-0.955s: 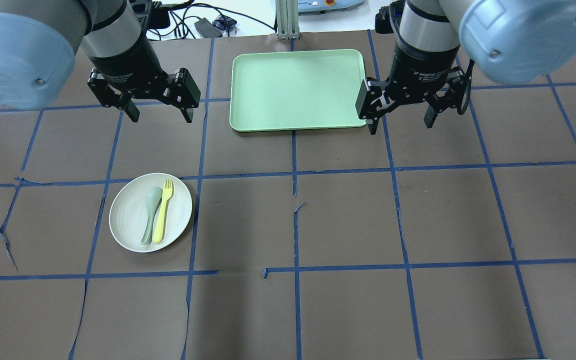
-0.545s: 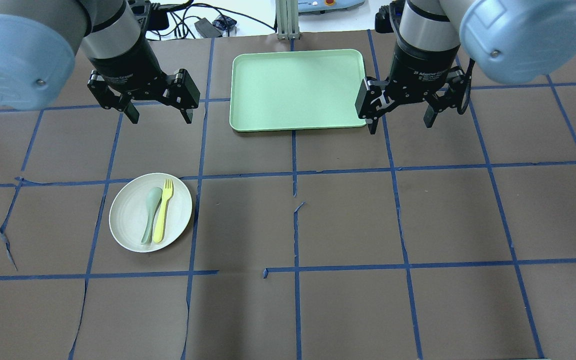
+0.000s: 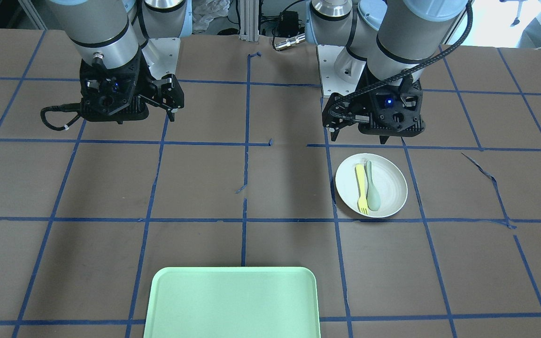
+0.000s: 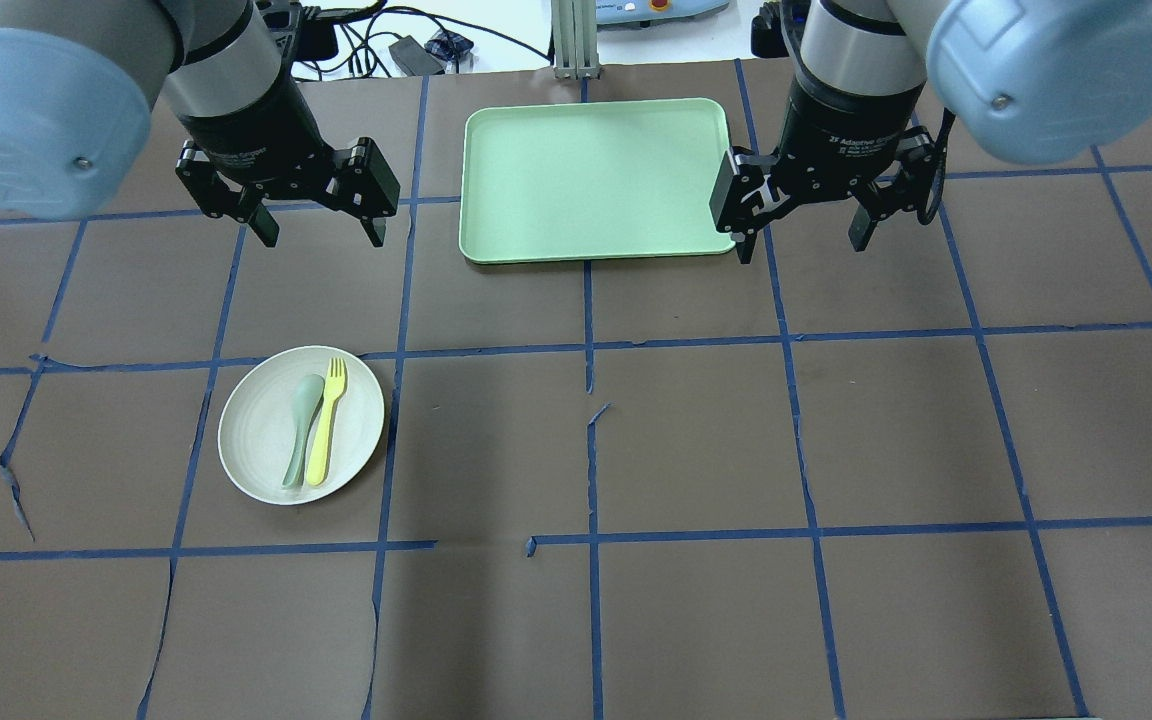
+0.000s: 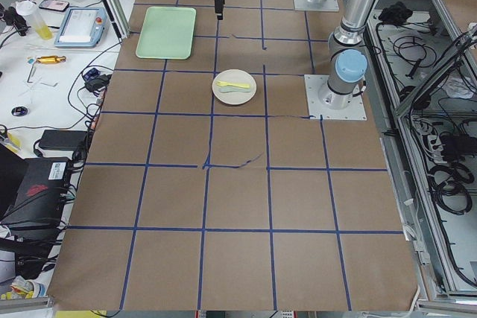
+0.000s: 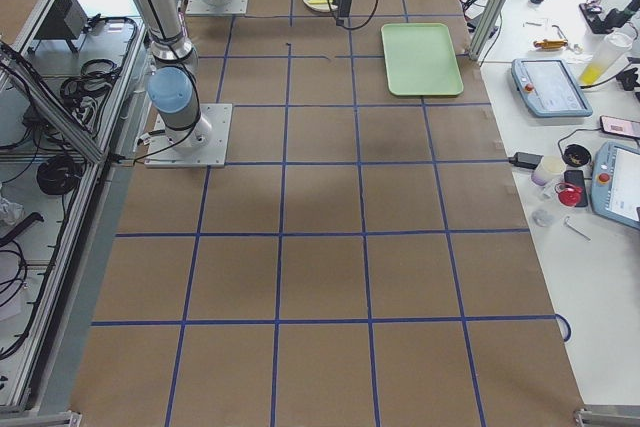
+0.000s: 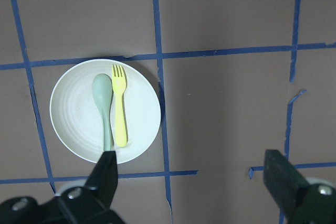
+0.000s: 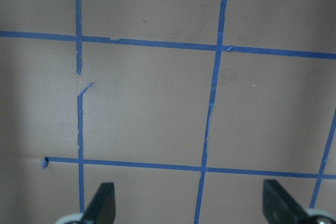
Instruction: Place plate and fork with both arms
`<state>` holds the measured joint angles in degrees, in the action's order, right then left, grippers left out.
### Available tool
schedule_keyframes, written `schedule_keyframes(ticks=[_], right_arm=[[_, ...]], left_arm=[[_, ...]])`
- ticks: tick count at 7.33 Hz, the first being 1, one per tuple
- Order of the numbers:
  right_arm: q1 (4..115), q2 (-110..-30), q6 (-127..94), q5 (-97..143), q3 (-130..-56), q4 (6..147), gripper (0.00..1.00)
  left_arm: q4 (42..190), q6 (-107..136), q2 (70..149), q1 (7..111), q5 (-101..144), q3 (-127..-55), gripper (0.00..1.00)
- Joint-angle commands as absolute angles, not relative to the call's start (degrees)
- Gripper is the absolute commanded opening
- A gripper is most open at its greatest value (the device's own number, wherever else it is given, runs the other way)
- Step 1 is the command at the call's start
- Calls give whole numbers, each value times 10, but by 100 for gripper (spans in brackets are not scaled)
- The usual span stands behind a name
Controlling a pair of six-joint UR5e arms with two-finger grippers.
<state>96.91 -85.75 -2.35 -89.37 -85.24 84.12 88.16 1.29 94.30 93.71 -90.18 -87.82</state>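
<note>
Toward the left edge of the counter (image 4: 696, 450), plate (image 4: 254, 445): flat, wholly visible.
Fork (image 4: 324, 425): lying in plate, just beside spoon (image 4: 301, 430), tines pointing away from robot.
Left claw (image 4: 321, 238): released, empty, raised beyond plate.
Right claw (image 4: 801, 250): released, empty; one finger hides a tray corner.
Tray (image 4: 591, 180): centred at the edge opposite the robot; front view crops it.

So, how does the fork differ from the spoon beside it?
The fork is bright yellow; the spoon is pale grey-green. The fork ends in short tines, the spoon in a rounded bowl. Seen from overhead, the fork lies right of the spoon. Both lie side by side on the plate, roughly parallel.
</note>
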Motion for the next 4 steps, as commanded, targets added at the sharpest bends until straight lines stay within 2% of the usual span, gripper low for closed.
schedule_keyframes(ticks=[1,4], right_arm=[[969,-861,-25,-896,-843,831,100],[972,-860,-25,-896,-849,837,100]], left_arm=[[881,13,946,938,-902,-879,100],[879,13,946,940,-901,-879,100]])
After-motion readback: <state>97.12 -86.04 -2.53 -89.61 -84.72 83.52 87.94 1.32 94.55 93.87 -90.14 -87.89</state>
